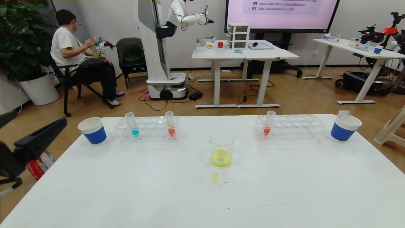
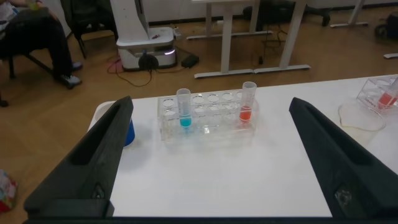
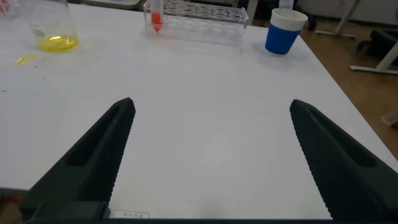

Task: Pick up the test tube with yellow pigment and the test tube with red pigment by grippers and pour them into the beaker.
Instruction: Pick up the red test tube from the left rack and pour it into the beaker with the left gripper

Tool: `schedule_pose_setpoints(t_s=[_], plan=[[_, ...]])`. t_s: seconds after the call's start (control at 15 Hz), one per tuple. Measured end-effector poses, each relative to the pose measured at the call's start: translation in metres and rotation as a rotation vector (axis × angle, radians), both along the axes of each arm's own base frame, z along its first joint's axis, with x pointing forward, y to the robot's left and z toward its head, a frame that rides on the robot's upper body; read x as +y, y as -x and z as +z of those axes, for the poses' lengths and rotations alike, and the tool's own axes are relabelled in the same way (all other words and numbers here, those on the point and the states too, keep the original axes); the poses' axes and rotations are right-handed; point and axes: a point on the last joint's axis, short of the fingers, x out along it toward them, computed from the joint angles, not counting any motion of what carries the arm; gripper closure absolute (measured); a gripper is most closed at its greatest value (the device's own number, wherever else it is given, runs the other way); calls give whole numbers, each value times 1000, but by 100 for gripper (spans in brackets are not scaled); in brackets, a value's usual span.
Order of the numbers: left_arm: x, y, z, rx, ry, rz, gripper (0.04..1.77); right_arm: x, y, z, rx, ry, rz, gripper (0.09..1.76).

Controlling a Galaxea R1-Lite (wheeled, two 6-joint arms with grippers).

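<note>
I am seeing the beaker (image 1: 222, 148) standing upright near the middle of the table (image 1: 284, 183), holding a shallow layer of yellow liquid, with a small yellow spill (image 1: 215, 176) lying on the table just in front of it. One test tube with red pigment (image 1: 170, 124) is standing in the left rack (image 1: 148, 128), sharing that rack with a blue-liquid tube (image 1: 132, 124) several slots away. A second red tube (image 1: 269, 123) is standing at the near-left end of the right rack (image 1: 289, 126). I am not locating a tube holding yellow pigment. A blue-and-white paper cup (image 1: 92, 130) is sitting outside each rack; the right cup (image 1: 345, 127) is holding what looks like an empty clear tube.

The left gripper (image 2: 211, 155) is hovering off the table's left edge, jaws wide apart and holding nothing. The right gripper (image 3: 208, 155) is hovering over bare table on the right, jaws likewise wide apart and empty.
</note>
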Motion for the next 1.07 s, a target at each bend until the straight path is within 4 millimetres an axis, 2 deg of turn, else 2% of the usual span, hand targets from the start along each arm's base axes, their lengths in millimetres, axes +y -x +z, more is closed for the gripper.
schedule_pose_setpoints(t_s=[0.27, 0.4, 0.53, 0.73, 1.07], plan=[[-36, -60, -6, 20, 51, 20, 6, 0, 0, 0, 0, 0, 0, 11], [-58, -87, -16, -3, 65, 43, 6, 0, 0, 0, 1, 0, 0, 11], [-82, -112, -34, -9, 72, 55, 6, 0, 0, 0, 0, 0, 0, 11], [-114, -138, -68, 8, 67, 33, 6, 0, 0, 0, 0, 0, 0, 11], [-139, -166, -124, 51, 44, 10, 6, 0, 0, 0, 0, 0, 0, 11]])
